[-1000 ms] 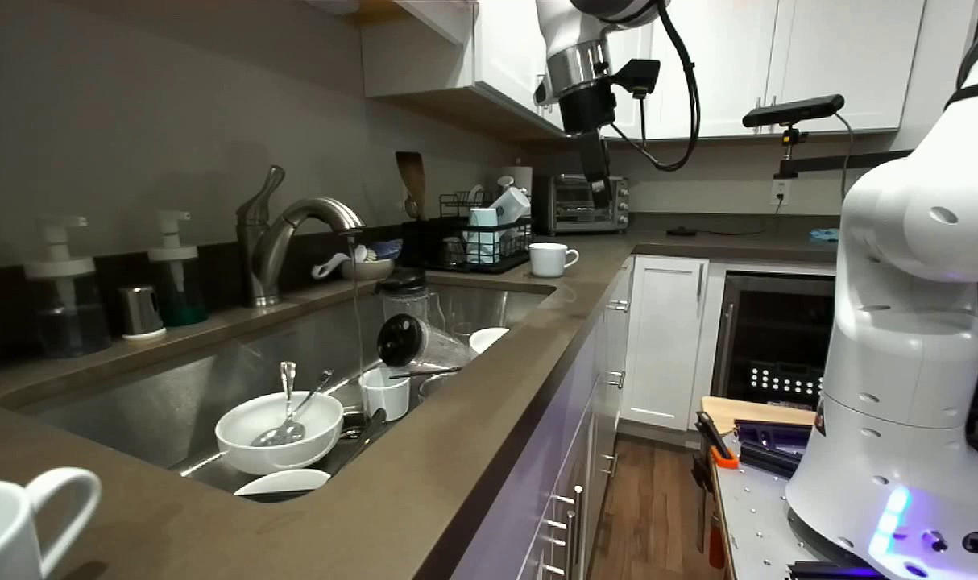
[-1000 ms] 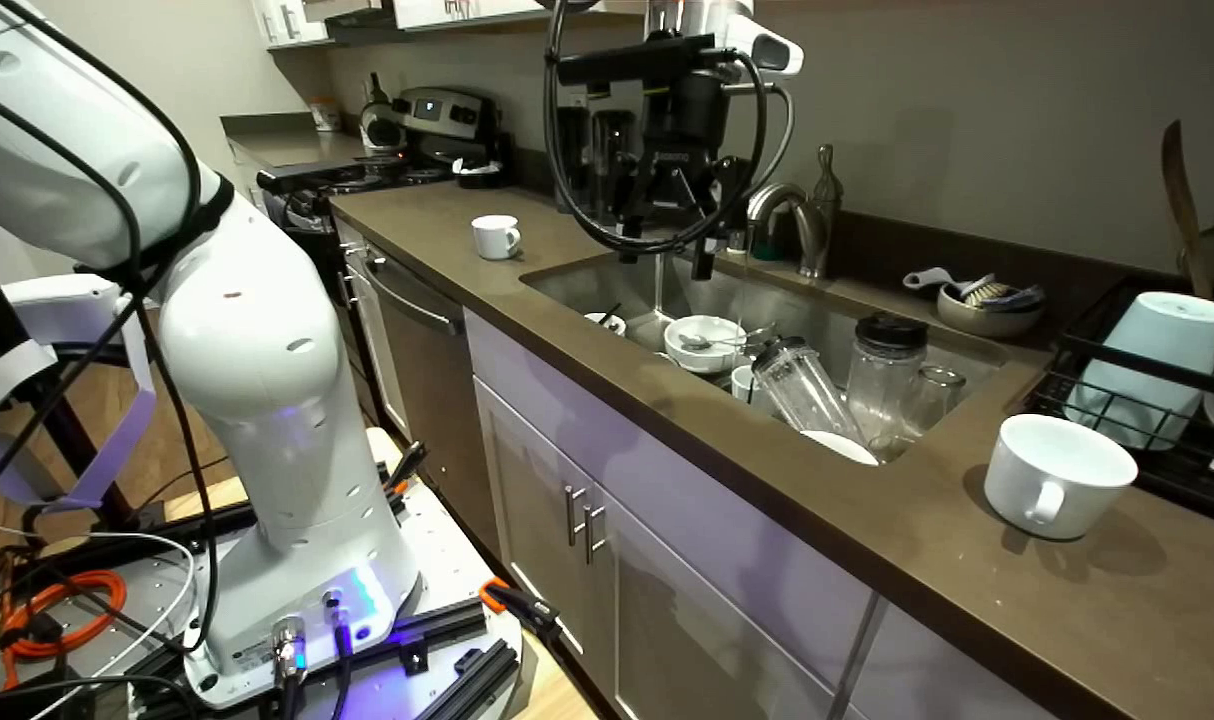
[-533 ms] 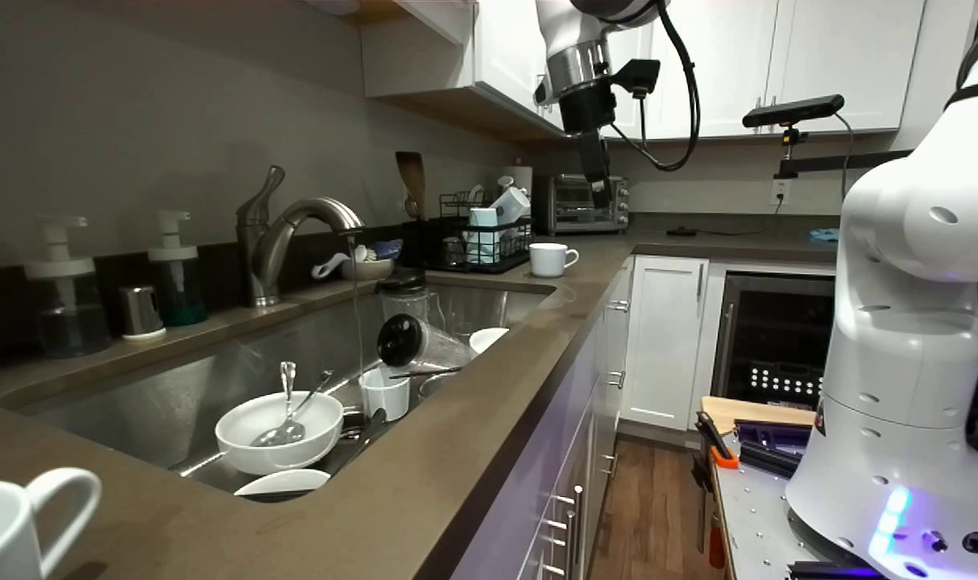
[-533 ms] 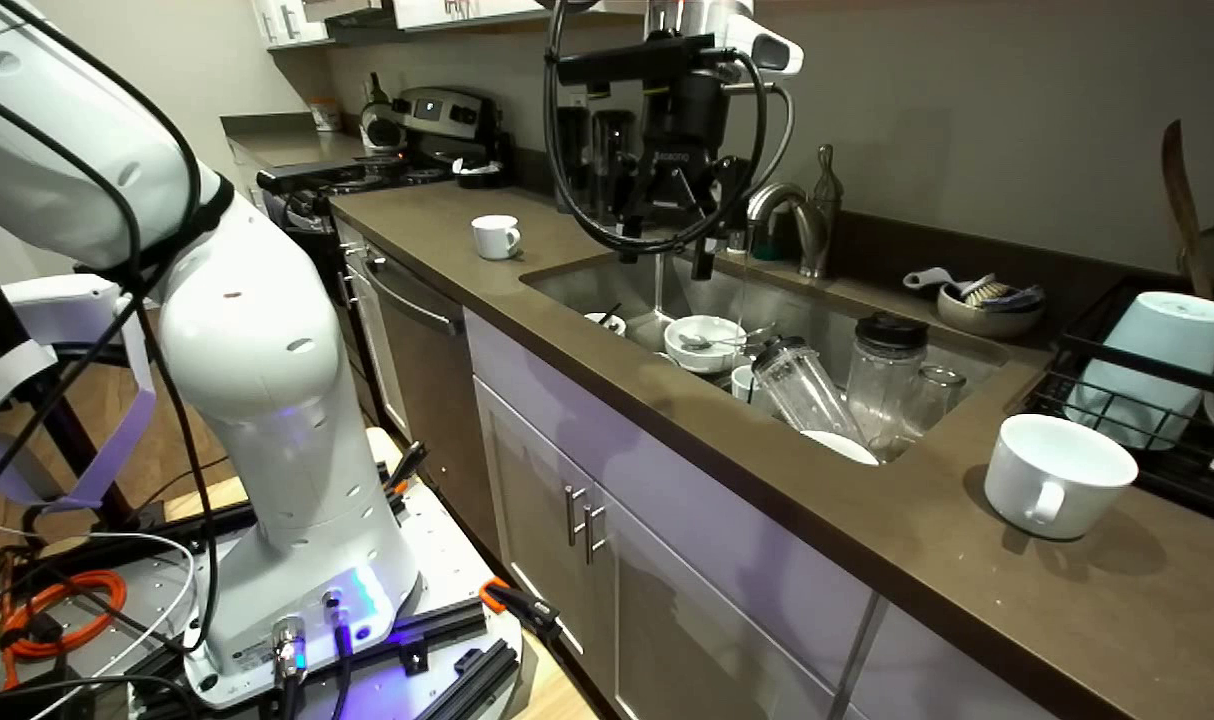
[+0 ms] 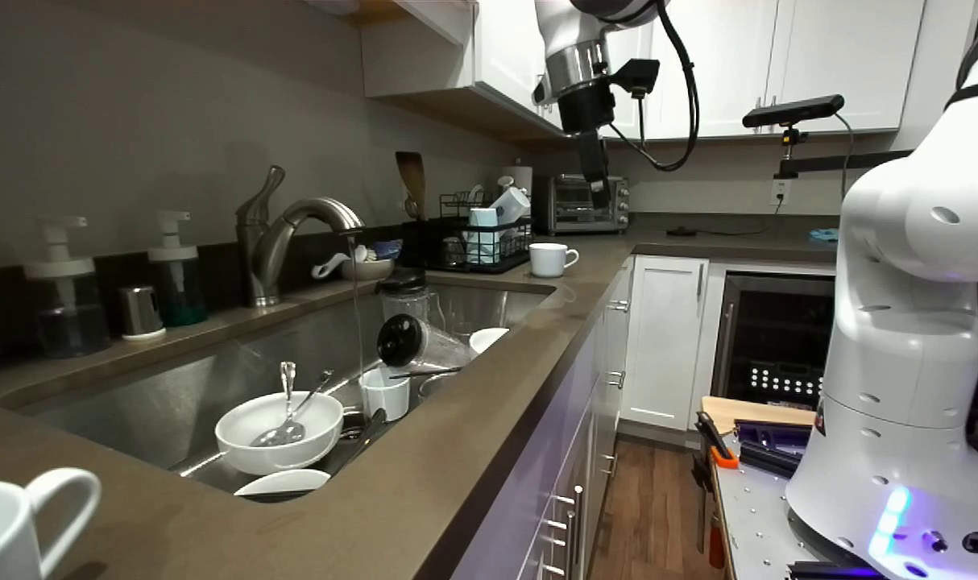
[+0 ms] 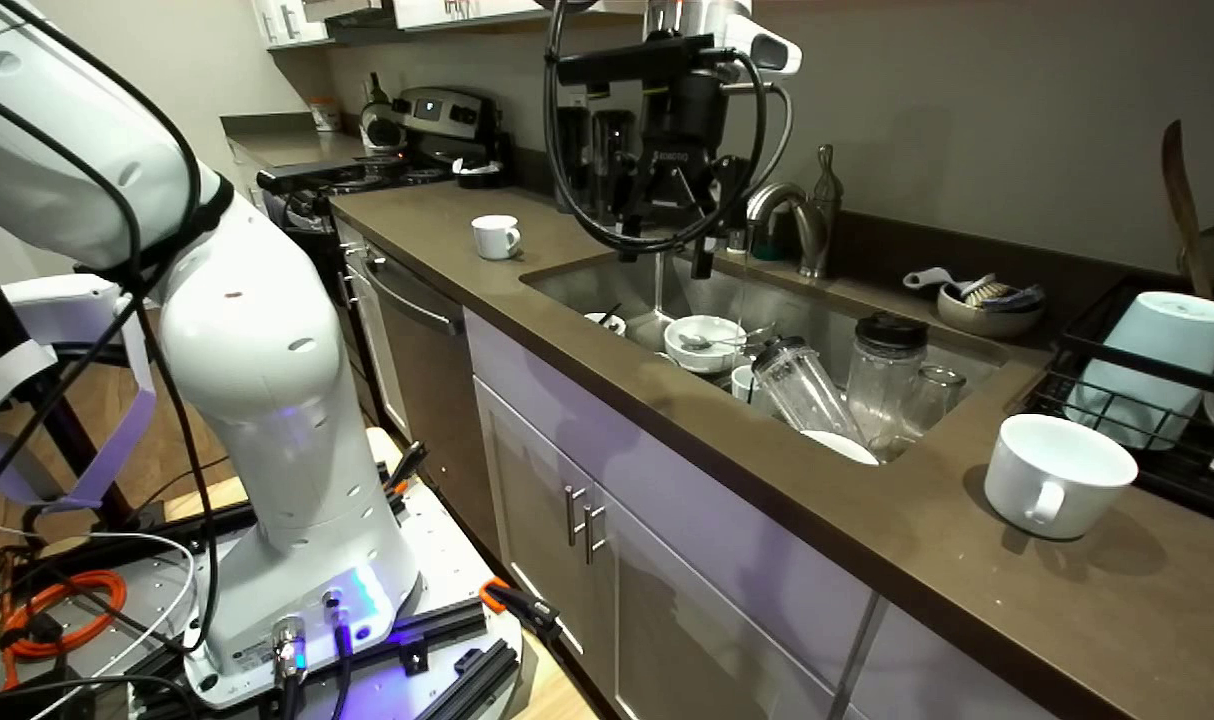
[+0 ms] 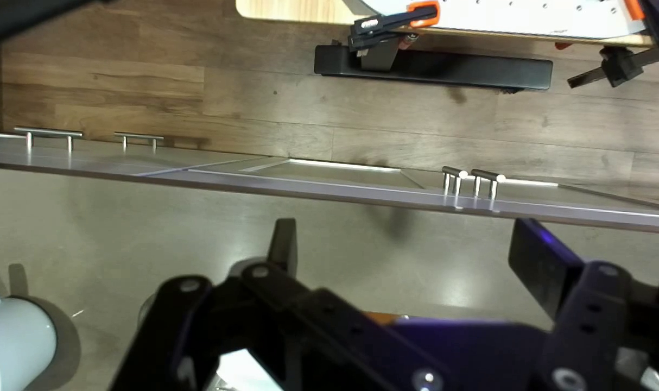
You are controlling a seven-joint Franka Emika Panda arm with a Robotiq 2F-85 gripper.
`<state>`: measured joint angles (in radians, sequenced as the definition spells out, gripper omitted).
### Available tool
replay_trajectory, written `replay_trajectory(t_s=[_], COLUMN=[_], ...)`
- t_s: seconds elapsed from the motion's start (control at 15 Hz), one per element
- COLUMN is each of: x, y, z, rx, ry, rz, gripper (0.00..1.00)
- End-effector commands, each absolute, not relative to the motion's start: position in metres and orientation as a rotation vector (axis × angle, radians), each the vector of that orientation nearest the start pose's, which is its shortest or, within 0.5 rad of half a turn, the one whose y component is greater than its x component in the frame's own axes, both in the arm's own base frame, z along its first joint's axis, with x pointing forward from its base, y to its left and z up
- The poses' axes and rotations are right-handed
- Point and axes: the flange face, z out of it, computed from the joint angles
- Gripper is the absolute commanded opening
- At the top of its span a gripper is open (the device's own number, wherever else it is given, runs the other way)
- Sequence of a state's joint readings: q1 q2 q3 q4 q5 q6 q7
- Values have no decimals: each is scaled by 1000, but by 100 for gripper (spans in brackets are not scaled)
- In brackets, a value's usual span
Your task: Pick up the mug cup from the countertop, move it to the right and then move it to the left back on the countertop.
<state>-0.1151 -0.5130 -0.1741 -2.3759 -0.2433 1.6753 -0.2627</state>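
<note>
Black two-fingered gripper [image 7: 411, 247] hanging in midair above taupe stone-like countertop [image 6: 927, 510], jaws spread wide, countertop showing between. Wide, rounded, glossy white ceramic mug cup [image 6: 1062, 472] with loop handle over there, upright on countertop, just beside black wire dish rack [image 6: 1187, 496], well apart from gripper, handle toward front edge. Second white mug [image 6: 491, 240] upright past opposite end of steel sink [image 5: 126, 427]. Thin water stream [image 5: 356, 298] falling from curved metal faucet [image 5: 316, 211]. In sink, round white bowl [image 5: 247, 439] holding metal utensils [image 5: 286, 431]; clear jar [image 5: 447, 351] with black lid, tilted.
</note>
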Motion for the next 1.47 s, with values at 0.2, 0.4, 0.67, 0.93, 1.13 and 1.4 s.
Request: replay_trajectory(t_s=[0.2, 0.4, 0.67, 0.93, 1.13, 1.4], x=[359, 367, 378, 388, 395, 410], y=[-124, -108, -58, 6, 50, 102], z=[493, 489, 484, 470, 457, 434], rx=[-3224, -3212, -3175, -3125, -3062, -2913], ry=[-135, -199, -397, -682, -911, -1175], rz=[366, 348, 305, 212, 116, 1], gripper=[100, 100, 100, 100, 100, 100])
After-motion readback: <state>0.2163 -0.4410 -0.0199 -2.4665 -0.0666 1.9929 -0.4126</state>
